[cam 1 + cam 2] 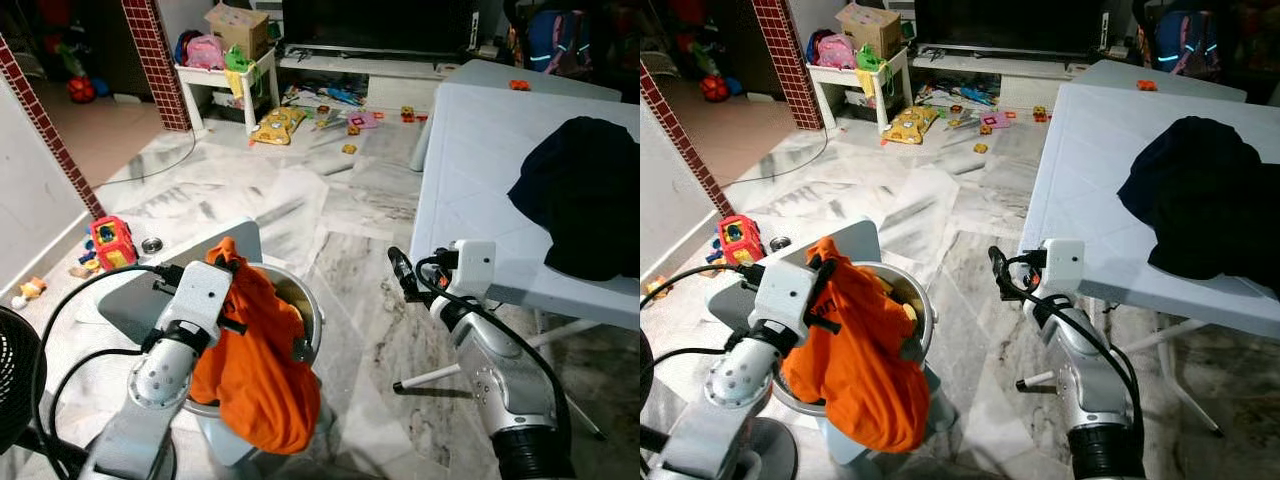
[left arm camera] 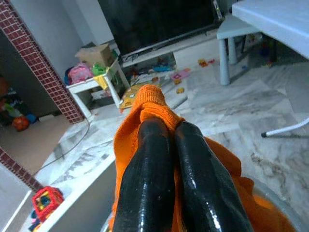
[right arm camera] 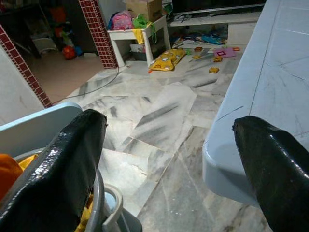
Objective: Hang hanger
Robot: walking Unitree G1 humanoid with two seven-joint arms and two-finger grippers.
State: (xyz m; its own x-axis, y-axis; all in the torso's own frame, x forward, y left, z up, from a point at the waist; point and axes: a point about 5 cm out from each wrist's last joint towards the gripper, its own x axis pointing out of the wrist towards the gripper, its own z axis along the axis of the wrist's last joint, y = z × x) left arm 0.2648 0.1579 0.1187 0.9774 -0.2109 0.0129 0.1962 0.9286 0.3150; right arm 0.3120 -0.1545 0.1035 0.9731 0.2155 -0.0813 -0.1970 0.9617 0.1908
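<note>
Left eye view is showing the left gripper (image 1: 228, 262) lifting an orange garment (image 1: 262, 370) above the metal basin (image 1: 312, 322), probably to clear it for hanging; no hanger can be made out. Left wrist view is showing the fingers (image 2: 154, 174) pinching the orange cloth tight. Right wrist view is showing the right gripper (image 3: 176, 159) gaping wide, holding nothing, beside the basin, near the white table (image 3: 270, 96)

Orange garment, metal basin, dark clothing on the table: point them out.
orange garment (image 1: 262, 375), left eye view, on the hanging lower folds.
metal basin (image 1: 313, 318), left eye view, on its right rim.
dark clothing (image 1: 1200, 195), right eye view, middle of the heap.
</note>
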